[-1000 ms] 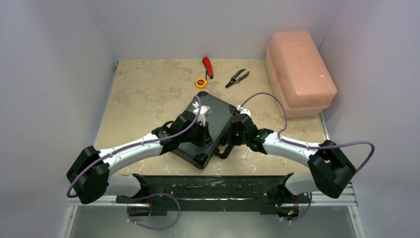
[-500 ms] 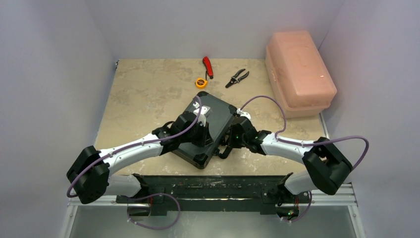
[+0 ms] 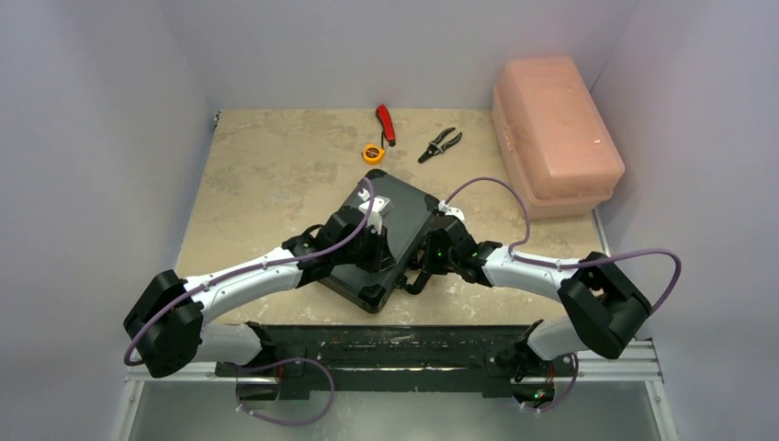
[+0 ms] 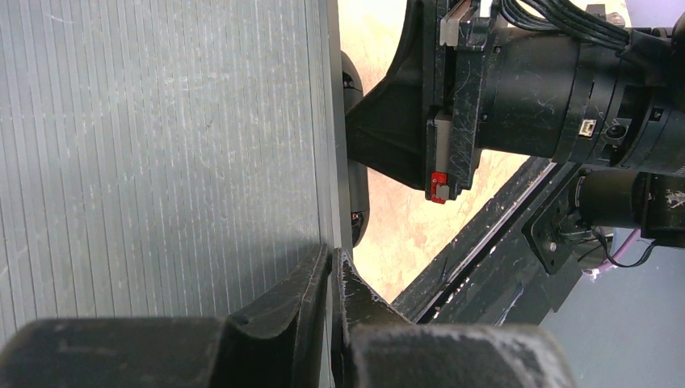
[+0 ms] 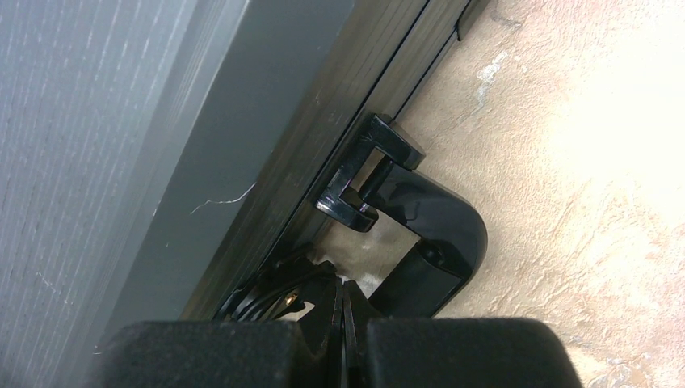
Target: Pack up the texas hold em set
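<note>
The black briefcase (image 3: 400,209) of the hold em set lies closed on the table, its ribbed lid (image 4: 161,145) facing up. Chips, cards and buttons are hidden. My left gripper (image 3: 378,251) is shut, its tips (image 4: 333,252) resting on the lid's near right edge. My right gripper (image 3: 425,267) is shut and low at the case's right side (image 5: 266,162). Its tips (image 5: 342,284) sit beside a latch (image 5: 279,297), next to the black handle (image 5: 440,234), which lies on the table. Whether they touch the latch I cannot tell.
A pink plastic box (image 3: 556,124) stands at the back right. A yellow tape measure (image 3: 372,153), a red-handled tool (image 3: 386,124) and black pliers (image 3: 441,143) lie behind the case. Walls close in on the left, back and right.
My right arm has moved a little down, bringing its gripper lower at the case's side. My left arm has stayed put.
</note>
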{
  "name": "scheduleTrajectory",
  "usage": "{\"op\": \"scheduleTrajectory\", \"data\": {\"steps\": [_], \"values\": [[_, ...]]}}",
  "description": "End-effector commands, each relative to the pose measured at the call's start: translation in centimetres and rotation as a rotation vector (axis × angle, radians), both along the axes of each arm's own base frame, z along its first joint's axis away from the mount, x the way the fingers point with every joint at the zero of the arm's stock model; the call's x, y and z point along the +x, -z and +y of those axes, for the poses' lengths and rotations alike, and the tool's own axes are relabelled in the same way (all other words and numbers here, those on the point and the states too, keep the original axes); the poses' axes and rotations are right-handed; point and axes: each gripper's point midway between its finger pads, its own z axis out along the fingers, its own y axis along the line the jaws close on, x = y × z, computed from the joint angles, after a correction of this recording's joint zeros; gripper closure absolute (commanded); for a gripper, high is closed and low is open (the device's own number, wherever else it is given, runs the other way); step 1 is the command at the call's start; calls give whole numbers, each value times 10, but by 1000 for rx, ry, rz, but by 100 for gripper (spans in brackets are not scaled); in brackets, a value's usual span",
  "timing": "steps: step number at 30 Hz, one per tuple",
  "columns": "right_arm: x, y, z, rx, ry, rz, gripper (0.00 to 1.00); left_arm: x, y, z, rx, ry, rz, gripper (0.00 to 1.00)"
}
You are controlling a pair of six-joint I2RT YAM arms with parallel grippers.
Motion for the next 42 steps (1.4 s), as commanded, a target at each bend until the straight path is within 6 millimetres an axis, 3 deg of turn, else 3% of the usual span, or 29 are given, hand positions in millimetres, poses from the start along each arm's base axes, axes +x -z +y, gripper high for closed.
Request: {"op": "scheduleTrajectory", "data": {"steps": [1, 25, 42], "values": [[-1, 14, 2, -2, 1, 22, 100, -52, 76, 50, 277, 21, 231, 94], [-1, 36, 9, -6, -9, 61, 100, -50, 75, 50, 283, 25, 229, 94], [0, -8, -24, -78, 83, -8, 100, -34, 30, 53, 270, -18, 120, 91]]}}
